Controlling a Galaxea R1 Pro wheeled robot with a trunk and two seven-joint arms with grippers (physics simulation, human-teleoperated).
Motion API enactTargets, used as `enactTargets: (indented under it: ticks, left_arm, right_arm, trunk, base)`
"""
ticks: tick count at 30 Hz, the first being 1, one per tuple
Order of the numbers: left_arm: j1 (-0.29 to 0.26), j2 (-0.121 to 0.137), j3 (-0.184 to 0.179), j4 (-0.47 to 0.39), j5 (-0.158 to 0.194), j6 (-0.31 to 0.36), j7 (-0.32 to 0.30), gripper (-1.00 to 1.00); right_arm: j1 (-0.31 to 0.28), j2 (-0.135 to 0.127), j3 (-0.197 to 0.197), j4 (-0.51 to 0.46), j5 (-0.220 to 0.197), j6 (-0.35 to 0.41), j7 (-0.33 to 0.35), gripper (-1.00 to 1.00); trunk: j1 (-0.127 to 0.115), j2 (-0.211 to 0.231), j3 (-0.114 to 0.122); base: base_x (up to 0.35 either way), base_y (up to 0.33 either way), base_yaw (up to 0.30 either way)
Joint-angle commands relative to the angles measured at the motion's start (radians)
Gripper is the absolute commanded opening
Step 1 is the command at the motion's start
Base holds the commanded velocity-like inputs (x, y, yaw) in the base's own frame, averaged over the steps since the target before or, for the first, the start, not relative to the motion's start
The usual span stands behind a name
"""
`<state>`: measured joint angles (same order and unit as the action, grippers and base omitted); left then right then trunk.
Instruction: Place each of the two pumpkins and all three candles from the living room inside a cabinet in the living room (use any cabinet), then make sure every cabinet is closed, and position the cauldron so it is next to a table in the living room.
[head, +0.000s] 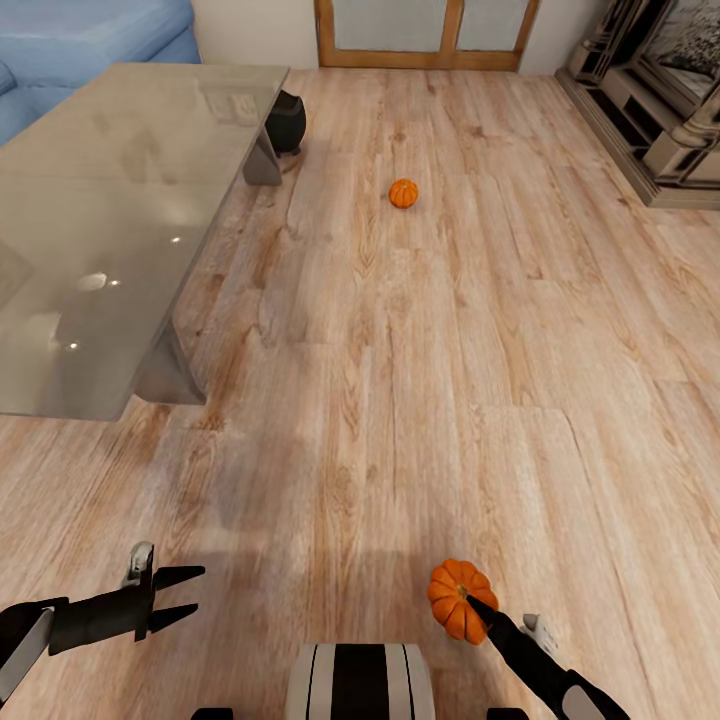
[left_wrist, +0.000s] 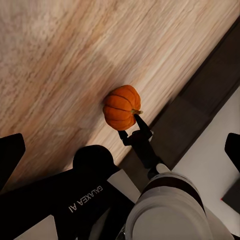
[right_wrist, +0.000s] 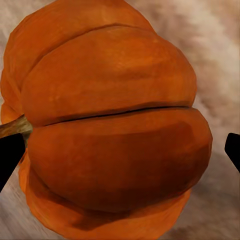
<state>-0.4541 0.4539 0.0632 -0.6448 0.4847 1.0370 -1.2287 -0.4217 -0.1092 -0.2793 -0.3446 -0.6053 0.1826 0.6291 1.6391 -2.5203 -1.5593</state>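
Right pincer (head: 478, 608) clamped on ribbed orange pumpkin (head: 460, 598) above wooden floor (head: 400, 400) | left pincer (head: 180, 597) apart, holding nothing | second small orange pumpkin (head: 403, 193) on floor past glass bench (head: 100, 220) | round black cauldron (head: 287, 122) beside bench

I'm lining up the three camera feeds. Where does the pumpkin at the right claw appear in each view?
Head view: the pumpkin sits low, right of centre, at the tip of the right claw.
Left wrist view: the pumpkin is near the middle, above the wood floor.
Right wrist view: the pumpkin is close up, between the dark fingertips.
Shared landmark: the pale plank floor.
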Motion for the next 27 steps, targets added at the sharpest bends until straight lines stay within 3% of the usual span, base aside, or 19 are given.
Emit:
enactTargets:
  ticks: [1, 10, 11, 27]
  left_arm:
    - [0.000, 0.000, 0.000, 0.000, 0.000, 0.000, 0.000, 1.00]
    - [0.000, -0.001, 0.000, 0.000, 0.000, 0.000, 0.000, 1.00]
    - [0.000, -0.001, 0.000, 0.000, 0.000, 0.000, 0.000, 1.00]
    - [0.000, -0.001, 0.000, 0.001, 0.002, 0.000, -0.001, 1.00]
  right_arm:
    - [0.000, 0.000, 0.000, 0.000, 0.000, 0.000, -0.001, 1.00]
    - [-0.001, 0.006, 0.000, 0.000, -0.001, 0.001, -0.009, 1.00]
    - [-0.001, 0.007, 0.000, 0.000, -0.002, 0.001, -0.010, -1.00]
    - [-0.002, 0.008, 0.000, 0.000, -0.008, 0.001, -0.015, -1.00]
  trunk:
    - [0.000, 0.000, 0.000]
    - [0.000, 0.000, 0.000]
    - [0.000, 0.000, 0.000]
    - [0.000, 0.000, 0.000]
  base:
    - [0.000, 0.000, 0.000]
    - [0.000, 0.000, 0.000]
    - [0.000, 0.000, 0.000]
    - [0.000, 0.000, 0.000]
